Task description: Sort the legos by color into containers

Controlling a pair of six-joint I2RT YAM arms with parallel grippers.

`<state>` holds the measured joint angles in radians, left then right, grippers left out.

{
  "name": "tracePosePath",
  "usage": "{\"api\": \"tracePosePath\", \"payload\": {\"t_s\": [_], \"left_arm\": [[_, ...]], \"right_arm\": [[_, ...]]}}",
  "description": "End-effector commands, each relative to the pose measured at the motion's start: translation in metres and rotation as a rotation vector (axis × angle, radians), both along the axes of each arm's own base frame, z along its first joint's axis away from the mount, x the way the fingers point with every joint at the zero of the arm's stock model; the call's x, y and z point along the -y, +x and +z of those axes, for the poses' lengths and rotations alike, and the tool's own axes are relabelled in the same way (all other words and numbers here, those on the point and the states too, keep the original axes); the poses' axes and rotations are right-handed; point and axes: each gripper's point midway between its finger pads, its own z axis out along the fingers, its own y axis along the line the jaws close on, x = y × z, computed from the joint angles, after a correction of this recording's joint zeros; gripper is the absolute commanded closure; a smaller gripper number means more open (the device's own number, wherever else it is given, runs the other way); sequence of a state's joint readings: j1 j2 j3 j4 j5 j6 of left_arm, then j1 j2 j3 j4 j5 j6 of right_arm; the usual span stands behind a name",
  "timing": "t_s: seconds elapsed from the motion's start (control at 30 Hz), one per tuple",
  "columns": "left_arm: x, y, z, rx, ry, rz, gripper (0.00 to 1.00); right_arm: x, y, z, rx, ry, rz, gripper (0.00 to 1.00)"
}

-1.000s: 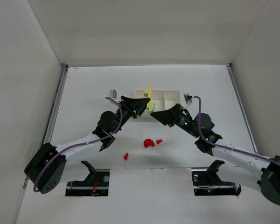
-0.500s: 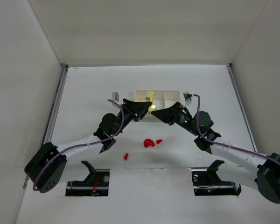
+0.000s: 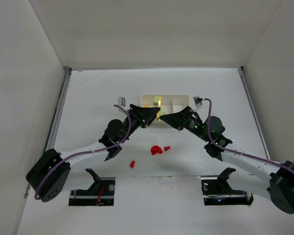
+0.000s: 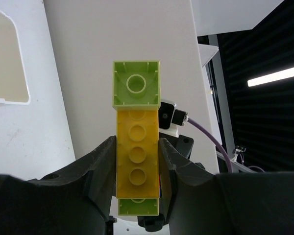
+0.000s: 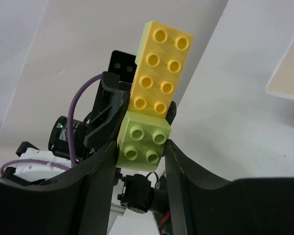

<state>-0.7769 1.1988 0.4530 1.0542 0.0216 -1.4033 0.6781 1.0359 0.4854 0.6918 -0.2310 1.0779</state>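
A joined lego stack hangs between my two grippers just in front of the white tray. My left gripper is shut on the yellow-orange brick, which has a pale green brick at its far end and another at its near end. My right gripper is shut on the sides of a pale green square brick, joined to the yellow brick. A red half-disc and two red wedges lie on the table nearer the bases.
The tray's three compartments stand side by side behind the grippers, partly covered by them. White walls close the table at the left, back and right. Both arms stretch inward from the bottom corners, with purple cables looped over them.
The left gripper has shifted slightly toward the bases, carrying the stack with it, while the right gripper has moved slightly away from them and closed on the stack. The red pieces have not moved.
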Motion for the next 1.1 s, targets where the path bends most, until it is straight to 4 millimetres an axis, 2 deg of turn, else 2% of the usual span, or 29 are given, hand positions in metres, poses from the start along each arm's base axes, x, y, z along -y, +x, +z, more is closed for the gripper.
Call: {"api": "tracePosePath", "payload": {"t_s": [0.0,0.2,0.47,0.53,0.73,0.9,1.07], "left_arm": [[-0.002,-0.008,0.016,0.049,-0.042,-0.027,0.85],[-0.016,0.001,0.016,0.052,-0.029,0.005,0.85],[-0.016,0.002,0.007,0.057,0.011,0.009,0.85],[-0.015,0.001,0.005,0.061,0.022,0.002,0.85],[-0.008,-0.009,-0.011,0.096,0.148,-0.021,0.85],[0.002,-0.020,-0.025,0.142,0.313,-0.035,0.85],[0.006,-0.028,-0.021,0.194,0.356,-0.024,0.85]], "right_arm": [[0.012,0.001,0.034,0.103,0.066,-0.033,0.62],[0.028,0.003,0.032,0.100,0.055,-0.058,0.62],[0.038,0.012,0.026,0.087,0.033,-0.080,0.61],[0.045,0.024,0.018,0.075,0.006,-0.116,0.61],[0.067,0.077,-0.026,-0.025,-0.168,-0.248,0.61],[0.101,0.122,-0.066,-0.087,-0.475,-0.461,0.61],[0.114,0.144,-0.076,-0.083,-0.683,-0.584,0.61]]}}
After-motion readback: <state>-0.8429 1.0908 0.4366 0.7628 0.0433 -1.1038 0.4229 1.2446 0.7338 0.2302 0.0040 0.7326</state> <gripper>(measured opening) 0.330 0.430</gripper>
